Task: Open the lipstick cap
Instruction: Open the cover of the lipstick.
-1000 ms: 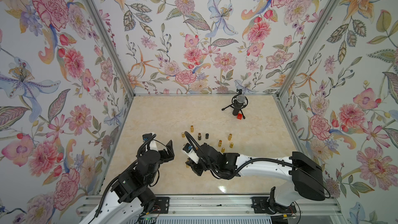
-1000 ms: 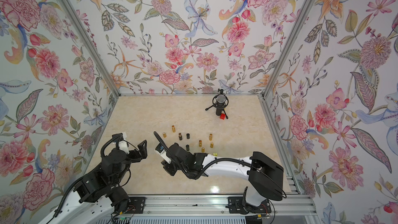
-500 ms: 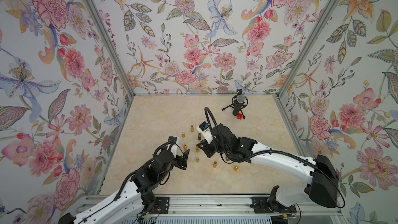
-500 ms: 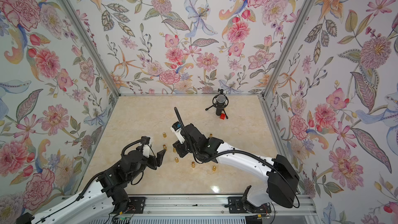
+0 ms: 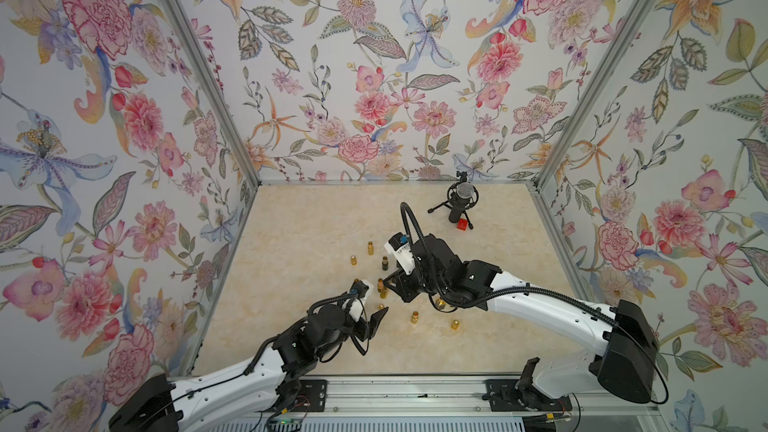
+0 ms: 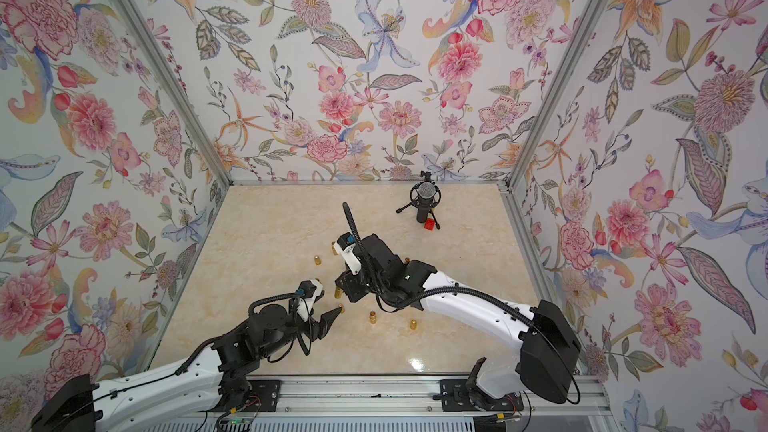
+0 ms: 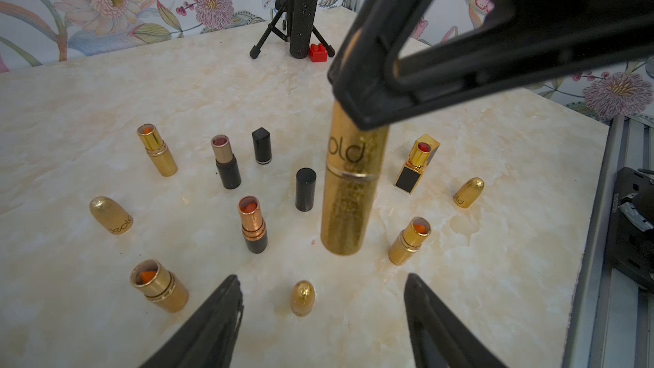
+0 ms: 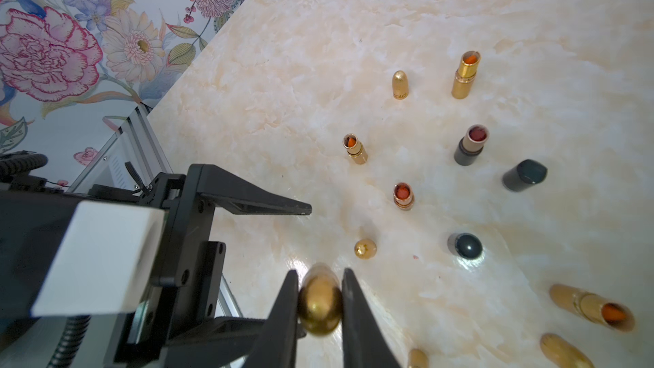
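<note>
A tall gold glitter lipstick (image 7: 348,185) hangs upright well above the marble table (image 7: 106,100), its cap on. My right gripper (image 8: 320,274) is shut on its rounded gold cap (image 8: 320,307), and in both top views it holds the lipstick (image 5: 382,292) (image 6: 338,293) near the table's middle. My left gripper (image 7: 321,277) is open with nothing between its fingers; the lipstick's lower body stands just ahead of the fingertips, about midway between them. In the right wrist view one left finger (image 8: 262,203) reaches in beside the lipstick.
Several uncapped lipsticks, such as a copper one (image 7: 253,224) and a square gold one (image 7: 417,166), stand around the held one. Loose gold caps (image 7: 302,297) and black caps (image 7: 305,189) stand among them. A microphone on a tripod (image 5: 459,201) with a red brick (image 5: 462,225) is at back right.
My right arm has carried the lipstick from the front of the table back towards the middle. My left arm has reached right and down to it, its jaws narrowing.
</note>
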### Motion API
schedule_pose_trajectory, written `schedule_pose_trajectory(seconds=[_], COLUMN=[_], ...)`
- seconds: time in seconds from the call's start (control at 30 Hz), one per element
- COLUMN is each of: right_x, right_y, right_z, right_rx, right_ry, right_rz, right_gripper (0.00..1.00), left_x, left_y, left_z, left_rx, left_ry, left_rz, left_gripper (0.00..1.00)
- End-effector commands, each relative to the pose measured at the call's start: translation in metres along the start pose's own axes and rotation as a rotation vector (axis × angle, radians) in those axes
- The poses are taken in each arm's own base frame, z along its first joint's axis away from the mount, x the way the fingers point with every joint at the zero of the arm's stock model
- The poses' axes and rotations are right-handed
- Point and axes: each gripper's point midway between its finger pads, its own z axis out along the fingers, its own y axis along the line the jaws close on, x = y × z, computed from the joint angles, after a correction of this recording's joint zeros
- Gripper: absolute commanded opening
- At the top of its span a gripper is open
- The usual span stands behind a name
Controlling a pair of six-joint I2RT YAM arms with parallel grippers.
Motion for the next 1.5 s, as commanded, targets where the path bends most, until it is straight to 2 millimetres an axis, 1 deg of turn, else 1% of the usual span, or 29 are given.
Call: schedule_pose_trajectory(seconds=[0.0, 0.1, 0.2, 0.27, 0.37, 0.43, 0.53, 0.63, 0.7, 0.77, 0.83, 0.93, 1.13, 1.23, 1.37, 1.47], right_x=[-0.012, -0.012, -0.011, -0.009, -0.008, -0.009, -0.009, -0.009, -0.011, -0.013, -0.014, -0.016, -0.025, -0.029, -0.034, -0.036], right_y=[0.012, 0.014, 0.015, 0.016, 0.016, 0.016, 0.017, 0.016, 0.017, 0.018, 0.018, 0.019, 0.014, 0.009, 0.006, 0.004], right_z=[-0.013, -0.013, -0.013, -0.012, -0.011, -0.011, -0.011, -0.012, -0.014, -0.015, -0.015, -0.018, -0.026, -0.032, -0.044, -0.049], right_rx=[-0.048, -0.058, -0.064, -0.070, -0.071, -0.072, -0.077, -0.073, -0.073, -0.075, -0.077, -0.079, -0.076, -0.068, -0.057, -0.048], right_ry=[-0.023, -0.019, -0.016, -0.009, -0.005, -0.006, -0.004, -0.008, -0.015, -0.019, -0.020, -0.030, -0.058, -0.075, -0.107, -0.118], right_rz=[0.026, 0.032, 0.033, 0.034, 0.035, 0.034, 0.034, 0.037, 0.035, 0.035, 0.038, 0.041, 0.074, 0.089, 0.095, 0.097], right_gripper=[0.19, 0.19, 0.19, 0.19, 0.19, 0.19, 0.19, 0.19, 0.19, 0.19, 0.19, 0.19, 0.19, 0.19, 0.19, 0.19], left_x=[-0.028, -0.027, -0.027, -0.033, -0.038, -0.040, -0.040, -0.038, -0.034, -0.033, -0.032, -0.029, -0.019, -0.016, -0.011, -0.007], left_y=[-0.009, -0.014, -0.012, -0.011, -0.012, -0.013, -0.014, -0.015, -0.015, -0.017, -0.017, -0.015, -0.016, -0.015, -0.014, -0.013], left_z=[0.001, 0.004, 0.006, 0.007, 0.008, 0.010, 0.011, 0.012, 0.012, 0.011, 0.010, 0.010, 0.012, 0.010, 0.007, 0.006], left_rx=[0.027, 0.052, 0.040, 0.037, 0.040, 0.045, 0.052, 0.056, 0.062, 0.070, 0.073, 0.064, 0.070, 0.070, 0.066, 0.066], left_ry=[-0.096, -0.086, -0.081, -0.095, -0.107, -0.108, -0.106, -0.093, -0.084, -0.080, -0.074, -0.055, -0.009, -0.003, 0.010, 0.023], left_rz=[0.056, 0.075, 0.084, 0.088, 0.094, 0.098, 0.103, 0.105, 0.104, 0.103, 0.105, 0.114, 0.120, 0.110, 0.098, 0.097], left_gripper=[0.69, 0.66, 0.61, 0.56, 0.53, 0.46, 0.42, 0.32, 0.29, 0.22, 0.17, 0.13, 0.07, 0.06, 0.05, 0.05])
